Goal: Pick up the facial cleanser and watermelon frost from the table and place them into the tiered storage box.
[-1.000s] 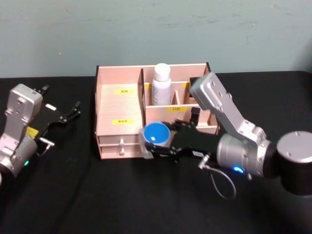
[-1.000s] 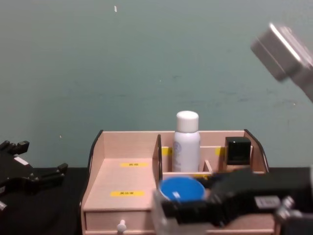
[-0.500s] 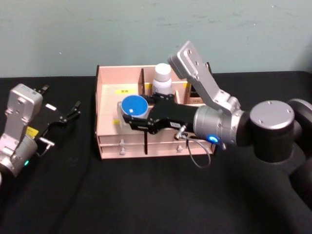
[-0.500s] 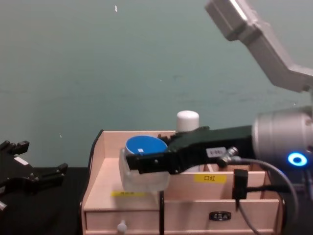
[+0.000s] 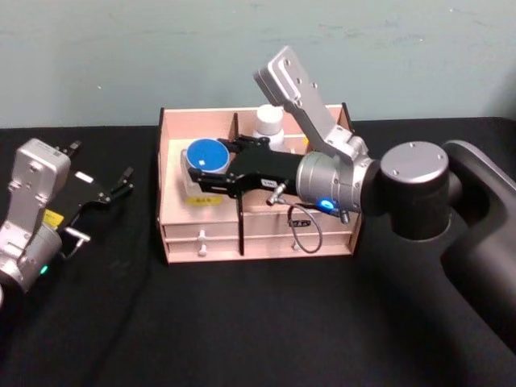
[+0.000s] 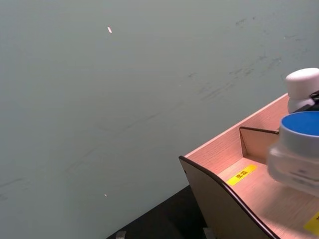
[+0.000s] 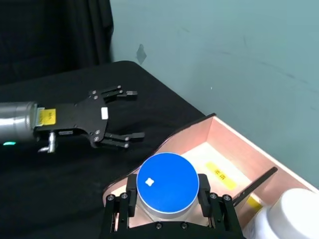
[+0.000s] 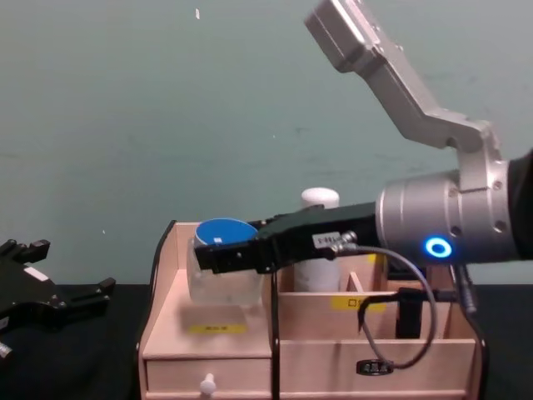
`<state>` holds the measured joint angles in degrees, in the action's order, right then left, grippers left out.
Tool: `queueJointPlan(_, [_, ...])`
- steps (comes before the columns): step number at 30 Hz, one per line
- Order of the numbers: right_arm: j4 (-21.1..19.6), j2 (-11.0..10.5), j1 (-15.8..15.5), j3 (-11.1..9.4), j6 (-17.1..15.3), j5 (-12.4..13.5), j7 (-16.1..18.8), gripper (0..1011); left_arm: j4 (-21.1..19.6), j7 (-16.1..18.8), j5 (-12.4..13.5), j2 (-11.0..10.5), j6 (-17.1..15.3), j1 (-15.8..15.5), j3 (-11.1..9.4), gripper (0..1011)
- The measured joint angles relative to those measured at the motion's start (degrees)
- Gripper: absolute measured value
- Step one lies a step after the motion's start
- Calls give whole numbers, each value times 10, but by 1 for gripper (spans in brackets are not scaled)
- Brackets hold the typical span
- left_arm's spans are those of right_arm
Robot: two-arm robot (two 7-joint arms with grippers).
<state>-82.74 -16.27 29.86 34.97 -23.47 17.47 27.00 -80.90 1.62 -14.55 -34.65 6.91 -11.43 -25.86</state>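
My right gripper (image 5: 201, 171) is shut on a clear jar with a blue lid (image 5: 206, 154), the watermelon frost. It holds the jar upright just above the wide left compartment of the tiered storage box (image 5: 201, 234). The chest view shows the jar (image 8: 221, 267) hovering over the stepped shelf, and the right wrist view looks down on its lid (image 7: 168, 181). A white bottle with a white cap (image 5: 268, 121), the facial cleanser, stands in a back compartment of the box (image 8: 208, 367). My left gripper (image 5: 109, 189) hangs open above the table, left of the box.
The table has a black cloth, and a teal wall stands close behind the box. The box's curved left side wall (image 6: 219, 199) and yellow labels (image 6: 241, 175) lie beside the jar. A loop of grey cable (image 5: 305, 230) hangs from my right wrist in front of the drawers.
My right gripper has carried the jar up from in front of the drawers and leftward, to above the box's left compartment. The left arm has not moved.
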Motion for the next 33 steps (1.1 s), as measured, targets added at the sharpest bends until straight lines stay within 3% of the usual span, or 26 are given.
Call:
queueJointPlan(8, [41,23,33,-1,-24,16,0,728,0,0,0,0,0,0,0,1001])
queueJointPlan(15, [52,31,51,2,-51,20,-6,728,0,0,0,0,0,0,0,1001])
queueJointPlan(33, [69,36,59,15,-73,25,-10,728,0,0,0,0,0,0,0,1001])
